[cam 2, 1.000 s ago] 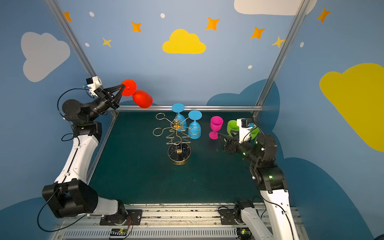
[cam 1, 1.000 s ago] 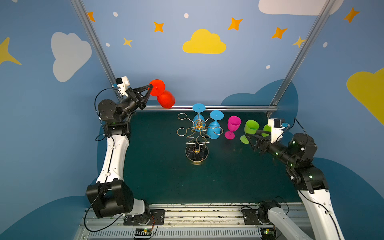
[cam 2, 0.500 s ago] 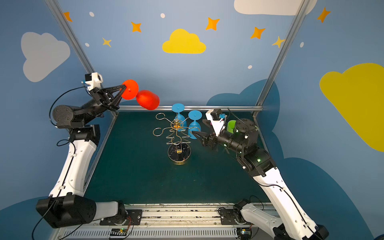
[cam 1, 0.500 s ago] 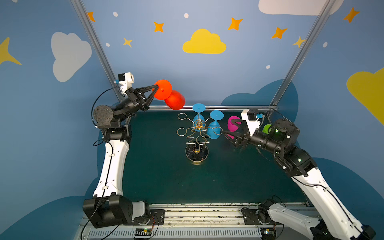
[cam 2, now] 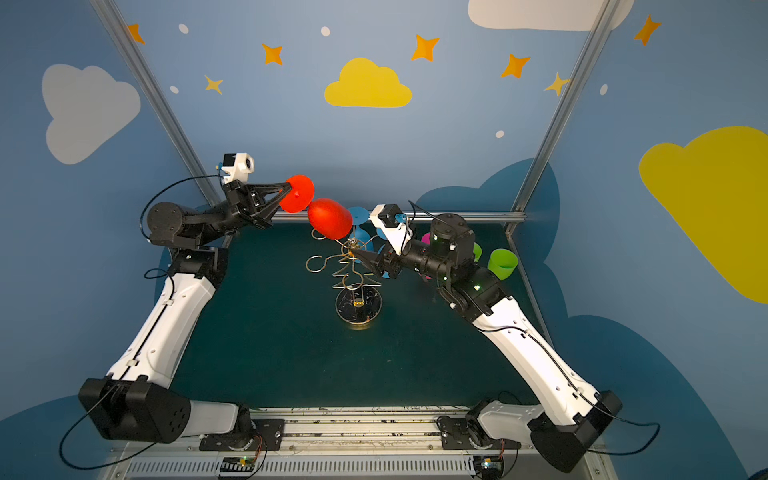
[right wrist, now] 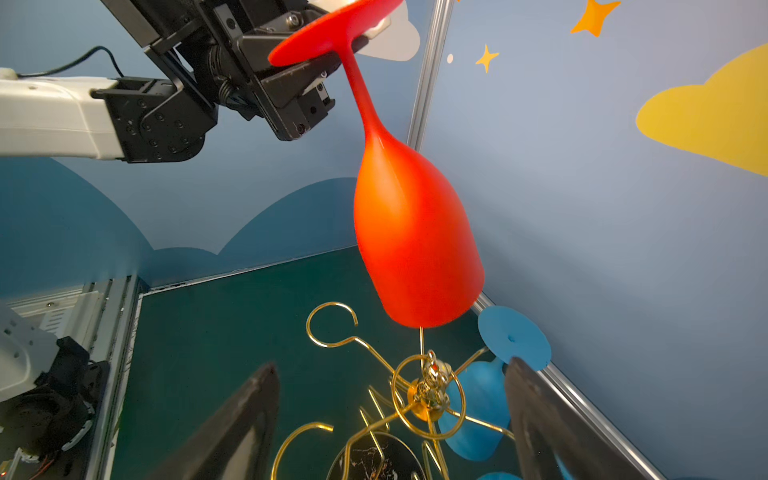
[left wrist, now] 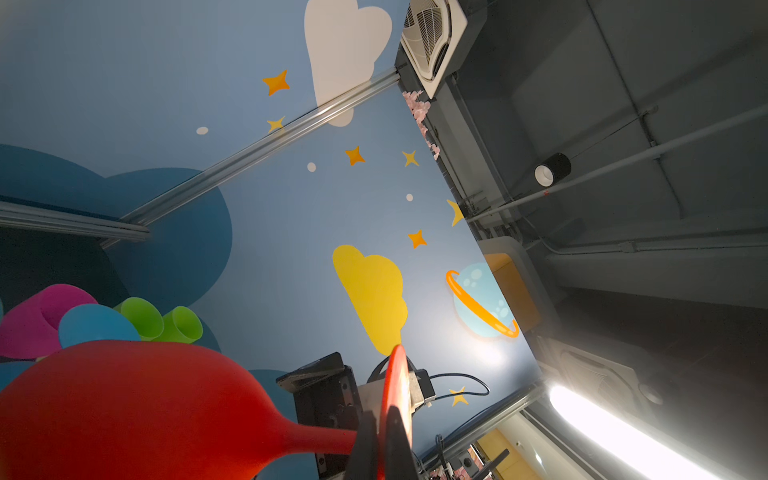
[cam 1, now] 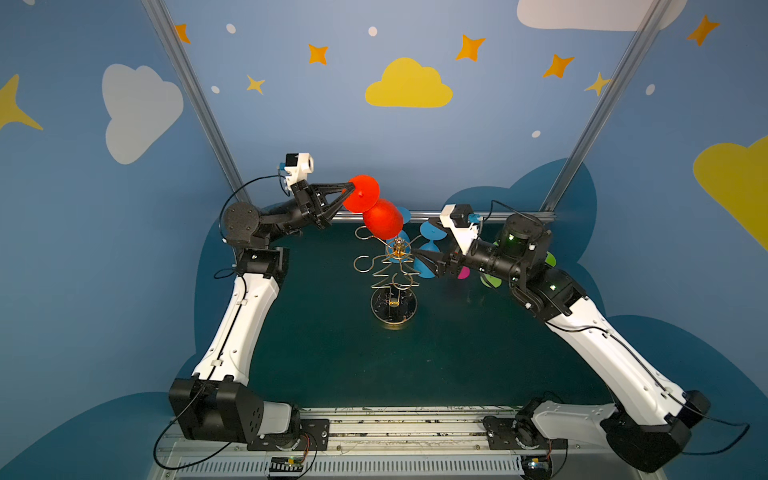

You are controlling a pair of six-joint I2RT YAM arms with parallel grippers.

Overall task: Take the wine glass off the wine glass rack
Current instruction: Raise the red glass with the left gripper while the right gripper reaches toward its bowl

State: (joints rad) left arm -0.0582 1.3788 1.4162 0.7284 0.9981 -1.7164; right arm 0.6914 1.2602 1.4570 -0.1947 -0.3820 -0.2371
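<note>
Upper centre, left tool (cam 1: 351,192) pinches the red wine glass (cam 1: 382,218) by its foot above the wine glass rack (cam 1: 380,305); spread-wide right tool (cam 1: 420,258) should take the glass by its bowl next.

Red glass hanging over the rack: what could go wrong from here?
1. The left hand pinches the red glass only at the edge of its foot, bowl hanging down; a jolt could make it swing or slip.
2. Its rim looks close above the rack; lowering it could knock the wire.
3. The open right hand straddles the rack's top near a hanging blue glass and could bump either.
</note>
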